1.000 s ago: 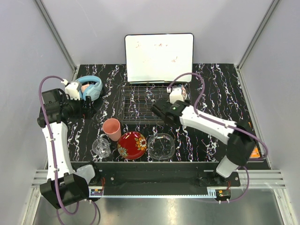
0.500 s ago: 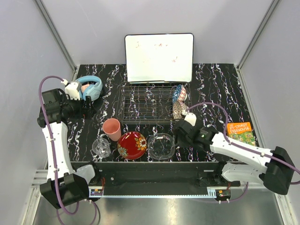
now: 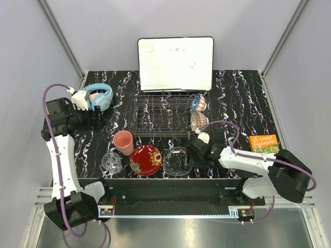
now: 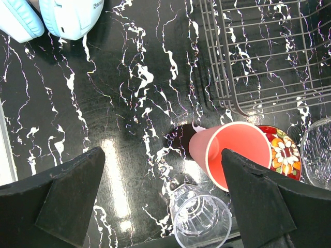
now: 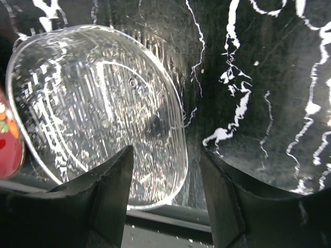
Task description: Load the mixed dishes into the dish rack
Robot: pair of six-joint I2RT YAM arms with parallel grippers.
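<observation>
The dish rack [image 3: 161, 114] stands mid-table, with the blue patterned bowl [image 3: 197, 103] and the beige patterned bowl [image 3: 198, 122] on edge at its right end. In a row at the front are the clear glass mug [image 3: 111, 161], the pink cup [image 3: 124, 142], the red floral plate [image 3: 146, 159] and the clear glass dish [image 3: 177, 161]. My right gripper [image 3: 192, 155] is open and low, and its jaws [image 5: 165, 165] straddle the right rim of the glass dish [image 5: 98, 108]. My left gripper [image 3: 95, 120] is open and empty [image 4: 163, 160], high above the pink cup [image 4: 232, 152] and the glass mug [image 4: 199, 219].
A white whiteboard [image 3: 176, 63] leans at the back behind the rack. Light-blue headphones [image 3: 98, 96] lie at the back left, beside my left gripper. An orange book [image 3: 264, 144] lies at the right. The table's front edge runs just below the row of dishes.
My right arm drew back from the rack's right end, leaving both bowls showing there. It swung to the front right, then moved left onto the glass dish's rim. The left arm stayed still.
</observation>
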